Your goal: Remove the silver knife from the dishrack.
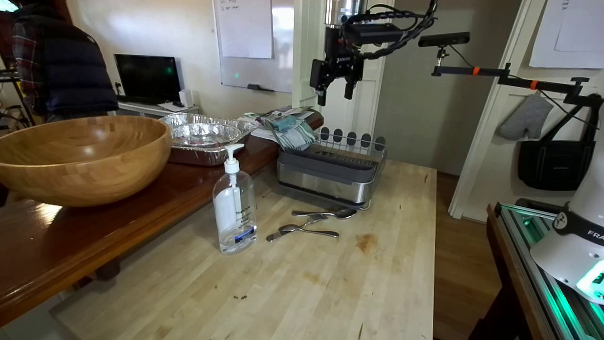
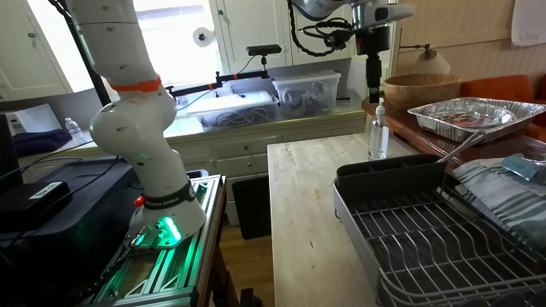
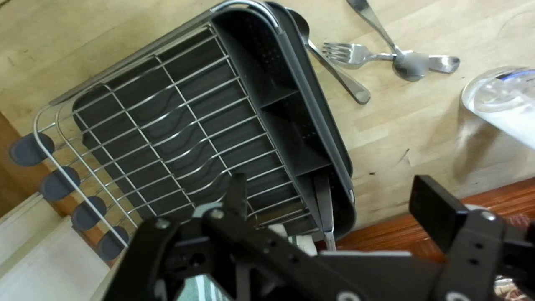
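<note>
Above the dishrack point(image 1: 325, 178), well apart from it, your gripper point(image 1: 335, 94) hangs with its fingers point(image 3: 434, 200) spread and nothing between them. What you can take for the silver knife point(image 3: 327, 205) stands tilted in the dishrack's utensil caddy point(image 2: 392, 183), in the end compartment by the striped dish towel point(image 2: 505, 194), its upper part leaning out beyond the dishrack. So the removal itself is not yet done. Beside the caddy side of the dishrack, on the bench point(image 1: 188, 293), you have a spoon point(image 3: 336, 73), a fork point(image 3: 353, 56) and a second spoon point(image 3: 382, 33) lying across the fork; none of them passes for the knife. At most, your aim looks settled: the wrist view shows the knife below, in line with the gap. Left to you, as I judge it: descend to the dishrack, close on the exposed part, draw it out along its slant, and put it down outside the dishrack.
</note>
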You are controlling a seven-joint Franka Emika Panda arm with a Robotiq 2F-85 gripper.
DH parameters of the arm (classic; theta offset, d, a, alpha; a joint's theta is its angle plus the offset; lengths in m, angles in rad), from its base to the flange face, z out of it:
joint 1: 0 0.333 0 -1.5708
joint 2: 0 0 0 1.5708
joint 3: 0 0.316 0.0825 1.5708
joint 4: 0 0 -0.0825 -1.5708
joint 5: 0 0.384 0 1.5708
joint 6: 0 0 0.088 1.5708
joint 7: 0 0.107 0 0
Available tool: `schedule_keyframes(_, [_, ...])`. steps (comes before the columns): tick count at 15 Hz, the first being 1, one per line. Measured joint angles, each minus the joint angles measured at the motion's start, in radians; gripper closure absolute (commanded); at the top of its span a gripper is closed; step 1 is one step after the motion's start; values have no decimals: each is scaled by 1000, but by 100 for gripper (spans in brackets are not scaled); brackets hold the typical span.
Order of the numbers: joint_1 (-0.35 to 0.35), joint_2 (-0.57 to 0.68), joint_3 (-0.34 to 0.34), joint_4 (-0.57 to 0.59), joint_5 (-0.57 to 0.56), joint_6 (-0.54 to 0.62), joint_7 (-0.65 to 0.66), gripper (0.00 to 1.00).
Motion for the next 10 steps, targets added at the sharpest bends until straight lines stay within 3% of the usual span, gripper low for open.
schedule_keyframes(10, [36,156,-76,147,-7,84,0,0])
